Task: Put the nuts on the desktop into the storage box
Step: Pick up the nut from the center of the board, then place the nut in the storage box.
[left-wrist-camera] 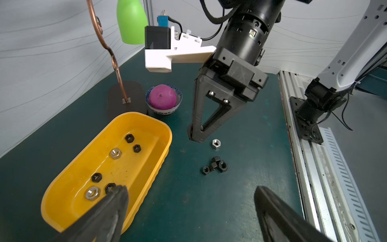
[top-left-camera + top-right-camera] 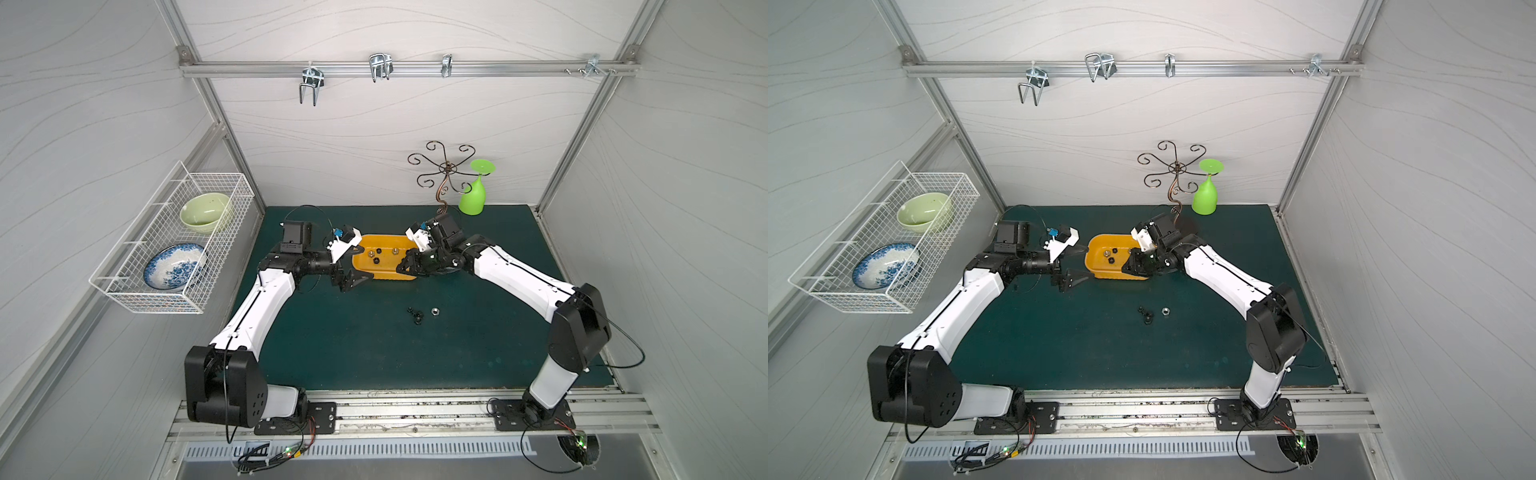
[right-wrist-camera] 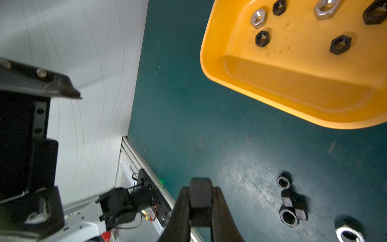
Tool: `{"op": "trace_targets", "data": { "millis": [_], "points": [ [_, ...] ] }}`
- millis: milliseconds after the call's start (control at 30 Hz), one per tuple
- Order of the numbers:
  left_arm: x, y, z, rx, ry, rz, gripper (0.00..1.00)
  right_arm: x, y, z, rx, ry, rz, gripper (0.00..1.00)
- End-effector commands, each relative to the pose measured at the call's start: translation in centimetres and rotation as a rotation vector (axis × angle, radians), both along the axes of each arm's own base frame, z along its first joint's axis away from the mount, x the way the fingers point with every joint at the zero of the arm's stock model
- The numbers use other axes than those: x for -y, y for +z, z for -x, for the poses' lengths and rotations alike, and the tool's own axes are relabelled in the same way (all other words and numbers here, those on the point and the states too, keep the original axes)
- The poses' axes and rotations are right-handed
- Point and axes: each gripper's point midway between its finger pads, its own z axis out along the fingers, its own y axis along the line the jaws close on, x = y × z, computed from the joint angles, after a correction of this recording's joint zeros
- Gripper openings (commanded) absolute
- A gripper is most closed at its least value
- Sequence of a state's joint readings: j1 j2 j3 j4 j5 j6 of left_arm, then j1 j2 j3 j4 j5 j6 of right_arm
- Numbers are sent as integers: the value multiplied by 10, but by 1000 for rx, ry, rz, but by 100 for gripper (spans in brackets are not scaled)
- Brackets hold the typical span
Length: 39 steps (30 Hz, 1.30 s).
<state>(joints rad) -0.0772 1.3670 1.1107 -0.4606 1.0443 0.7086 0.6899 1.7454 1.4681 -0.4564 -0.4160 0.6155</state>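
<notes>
Currently, left end effector (image 1: 190, 191) wide open astride storage box (image 1: 167, 131) rim, right end effector (image 1: 194, 136) closed near nuts (image 1: 222, 166) on desktop (image 1: 251, 136)

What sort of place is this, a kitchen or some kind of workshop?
Probably a robot test booth, not a kitchen: a left arm and right arm bolted to a metal rail, white walls in an aluminium frame, and a wire basket of bowls as props.

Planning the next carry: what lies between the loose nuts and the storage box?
Nothing. Only bare, scuffed desktop separates the loose nuts from the storage box, which shows most clearly in the right wrist view.
</notes>
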Motion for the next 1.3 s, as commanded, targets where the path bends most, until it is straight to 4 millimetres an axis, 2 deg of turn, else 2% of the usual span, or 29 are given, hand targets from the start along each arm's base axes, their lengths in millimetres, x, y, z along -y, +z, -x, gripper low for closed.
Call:
{"op": "trace_targets", "data": {
  "millis": [0,133,300,567,767,933,1267],
  "points": [
    [-1,-2,-12,32,17,8,98,-10,11,-29,-26,-160,-85,2],
    [-6,-13,-24,49,42,-30,98,-15,2,-53,-42,-297,-98,0],
    [-21,-17,-45,16,110,-17,98,-23,-9,-74,-38,-415,-117,0],
    [-31,-50,-62,-16,172,-97,98,-35,-43,-109,-36,-592,-97,0],
    [-33,-63,-67,-26,178,-115,98,-44,-65,-132,1,-681,-71,0],
    [-33,-58,-75,-44,202,-91,98,-47,-81,-141,12,-739,-39,0],
    [-38,-75,-98,-42,244,-117,98,-52,-95,-154,-3,-785,-21,0]
  ]
}}
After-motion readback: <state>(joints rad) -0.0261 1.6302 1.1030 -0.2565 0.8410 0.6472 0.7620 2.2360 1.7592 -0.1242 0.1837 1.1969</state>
